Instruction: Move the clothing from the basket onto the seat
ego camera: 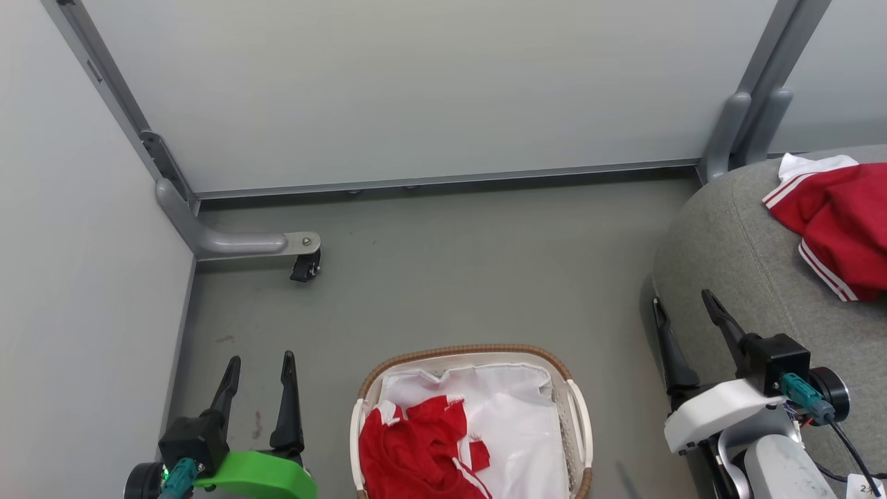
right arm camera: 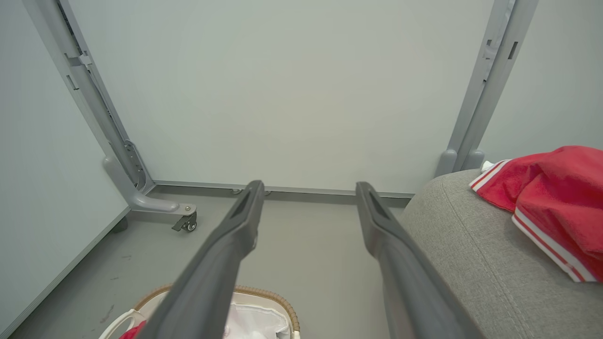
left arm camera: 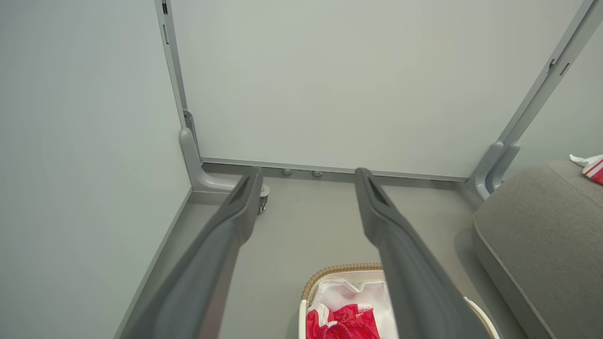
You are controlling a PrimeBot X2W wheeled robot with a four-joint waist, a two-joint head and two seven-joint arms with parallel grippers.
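An oval off-white basket (ego camera: pixel 576 416) with a brown woven rim stands on the floor at the bottom centre. Red clothing (ego camera: pixel 416 450) with white trim lies crumpled in its left half on the white liner. Another red garment (ego camera: pixel 842 222) with white stripes lies on the grey seat (ego camera: pixel 734 249) at the right. My left gripper (ego camera: pixel 260 364) hangs open to the left of the basket, empty. My right gripper (ego camera: pixel 682 301) is open over the seat's left edge, empty. The left wrist view shows the basket (left arm camera: pixel 330 273) and its red clothing (left arm camera: pixel 348 322) low down; the right wrist view shows the garment (right arm camera: pixel 556 197) on the seat (right arm camera: pixel 471 263).
Pale partition panels (ego camera: pixel 416 90) on grey frames close off the back and left. A grey foot with a caster (ego camera: pixel 306 263) juts out onto the floor at the left. Bare grey floor (ego camera: pixel 485 277) lies between the panels, basket and seat.
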